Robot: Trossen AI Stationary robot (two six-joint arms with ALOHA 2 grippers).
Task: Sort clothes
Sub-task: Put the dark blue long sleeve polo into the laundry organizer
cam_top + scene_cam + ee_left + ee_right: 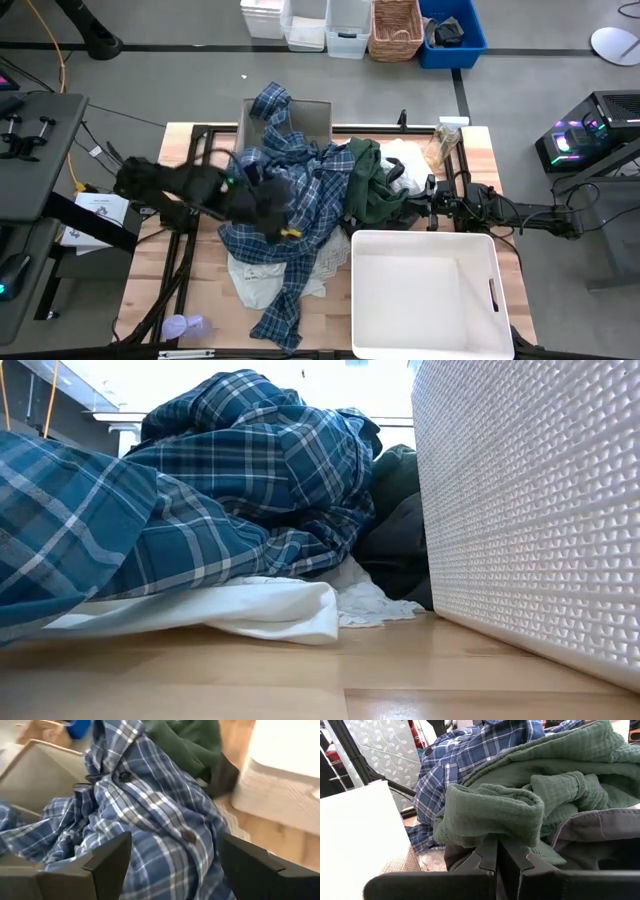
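The blue-and-white plaid shirt lies heaped mid-table, its far end draped into a grey box. It also fills the low view. My left gripper is open over the shirt, with nothing between its fingers. The dark green garment lies to the right of the shirt, on a black-grey garment. My right gripper is shut at the green garment's edge. White lacy pieces lie under the shirt. My left gripper's fingers are over the plaid shirt's hump; I cannot tell whether they touch it. My right gripper comes level from the table's right, its shut fingertips at a rolled fold of the green garment. The fold hides the place of contact. The garment rests on the pile.
A large white bin stands at the near right, close to my right arm. A small lavender object lies at the near left edge. Baskets and bins stand on the floor beyond the table.
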